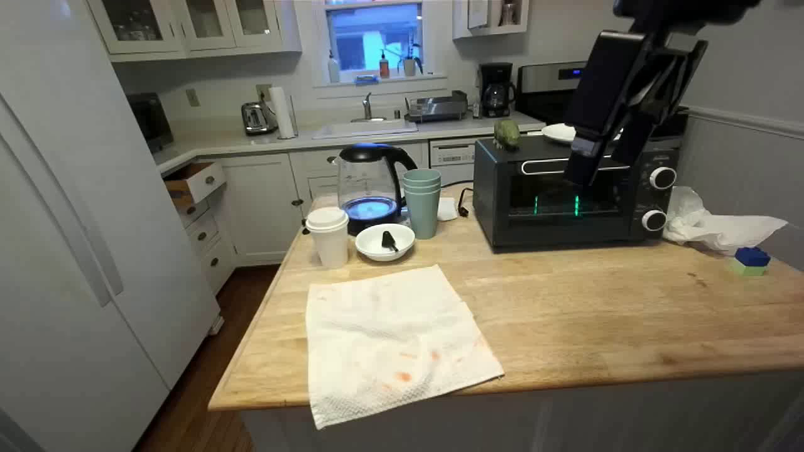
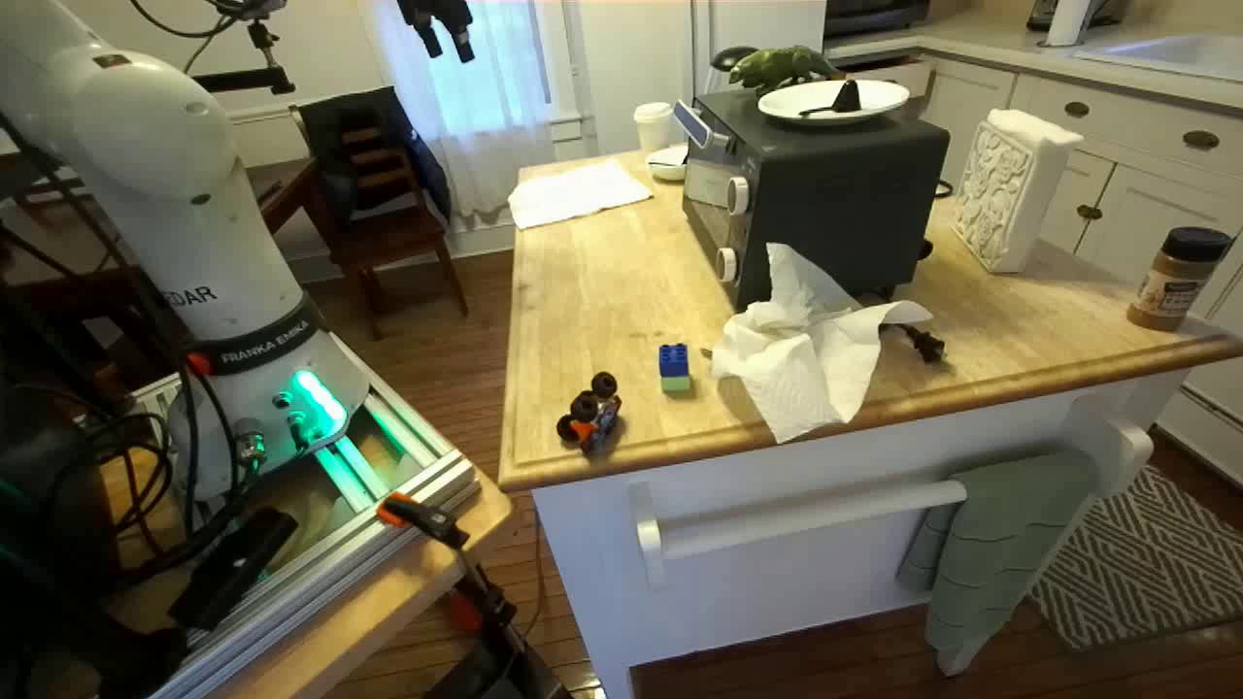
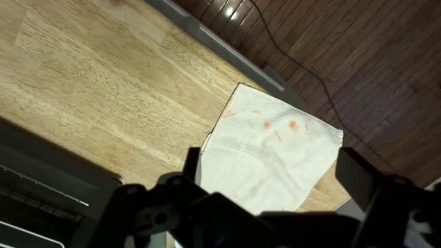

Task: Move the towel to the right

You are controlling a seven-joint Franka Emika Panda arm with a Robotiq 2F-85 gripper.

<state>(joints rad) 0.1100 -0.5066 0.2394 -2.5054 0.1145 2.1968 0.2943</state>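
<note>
A white towel with orange stains (image 1: 389, 333) lies spread flat on the wooden counter, one corner hanging over the front edge. It also shows in an exterior view (image 2: 578, 194) at the far end of the counter. In the wrist view the towel (image 3: 255, 155) lies below and between the fingers. My gripper (image 3: 272, 165) is open and empty, fingers wide apart. In both exterior views the gripper (image 1: 604, 164) (image 2: 449, 47) hangs above counter height, apart from the towel. The lower part of the towel is hidden behind the gripper body in the wrist view.
A black toaster oven (image 1: 565, 207) stands on the counter, with a plate (image 2: 796, 101) on top. A kettle (image 1: 370, 182), green cups (image 1: 424, 210), a lidded white cup (image 1: 330, 242) and a bowl (image 1: 377, 250) stand behind the towel. Crumpled paper (image 2: 806, 359) and a block (image 2: 674, 367) lie farther along.
</note>
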